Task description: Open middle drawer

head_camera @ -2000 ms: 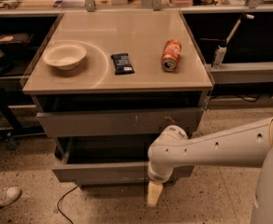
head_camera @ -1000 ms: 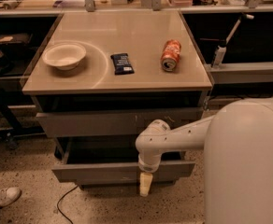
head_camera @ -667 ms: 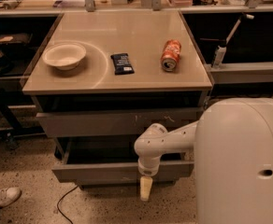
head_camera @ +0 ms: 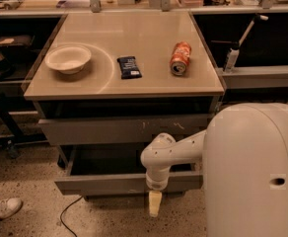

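The middle drawer (head_camera: 109, 183) is a wide, shallow grey drawer with a plain flat front. It stands pulled out below the larger grey front with white scuff marks (head_camera: 129, 128), and its inside shows as a dark tray (head_camera: 104, 161). My white arm (head_camera: 176, 152) reaches from the right across the drawer front. My gripper (head_camera: 155, 204) hangs just below the front's lower edge, right of its middle, pointing down at the floor.
On the cabinet top (head_camera: 144, 38) lie a white bowl (head_camera: 68, 58), a dark snack packet (head_camera: 129, 67) and an orange can on its side (head_camera: 180, 58). A cable (head_camera: 67, 211) and a shoe (head_camera: 3, 209) are on the floor at left. Shelving flanks both sides.
My arm has swung left and fills more of the right side. The gripper shifted a little left along the drawer front. The drawer stands as it did.
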Robot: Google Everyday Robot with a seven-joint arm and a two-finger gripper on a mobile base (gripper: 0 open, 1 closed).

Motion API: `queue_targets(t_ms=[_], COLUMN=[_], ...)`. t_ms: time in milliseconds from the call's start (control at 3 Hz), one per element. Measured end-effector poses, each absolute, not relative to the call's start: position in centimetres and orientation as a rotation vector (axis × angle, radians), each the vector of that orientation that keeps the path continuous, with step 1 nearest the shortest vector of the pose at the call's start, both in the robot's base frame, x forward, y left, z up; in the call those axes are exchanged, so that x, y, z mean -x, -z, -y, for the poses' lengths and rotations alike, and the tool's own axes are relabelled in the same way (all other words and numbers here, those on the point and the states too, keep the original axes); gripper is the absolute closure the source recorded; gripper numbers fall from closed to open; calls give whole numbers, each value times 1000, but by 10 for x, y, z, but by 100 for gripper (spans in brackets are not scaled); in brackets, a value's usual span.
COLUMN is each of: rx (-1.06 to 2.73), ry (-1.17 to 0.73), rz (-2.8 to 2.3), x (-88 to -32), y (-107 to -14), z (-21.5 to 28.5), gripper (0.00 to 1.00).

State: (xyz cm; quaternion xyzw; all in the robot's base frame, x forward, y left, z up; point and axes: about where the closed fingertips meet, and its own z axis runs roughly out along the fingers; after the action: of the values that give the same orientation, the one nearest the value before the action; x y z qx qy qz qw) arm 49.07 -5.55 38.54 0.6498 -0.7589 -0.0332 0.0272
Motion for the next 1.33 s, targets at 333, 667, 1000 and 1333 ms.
queue_targets(t_ms=[333, 667, 1000, 1333], rx=[-2007, -1998, -1999, -1984], ry=[102, 109, 114, 125], rz=[2344, 2340, 2335, 2329], x=[-490, -481, -484, -484], y=[-387, -391, -389, -389], z=[54, 56, 56, 59], gripper=[0, 0, 0, 0])
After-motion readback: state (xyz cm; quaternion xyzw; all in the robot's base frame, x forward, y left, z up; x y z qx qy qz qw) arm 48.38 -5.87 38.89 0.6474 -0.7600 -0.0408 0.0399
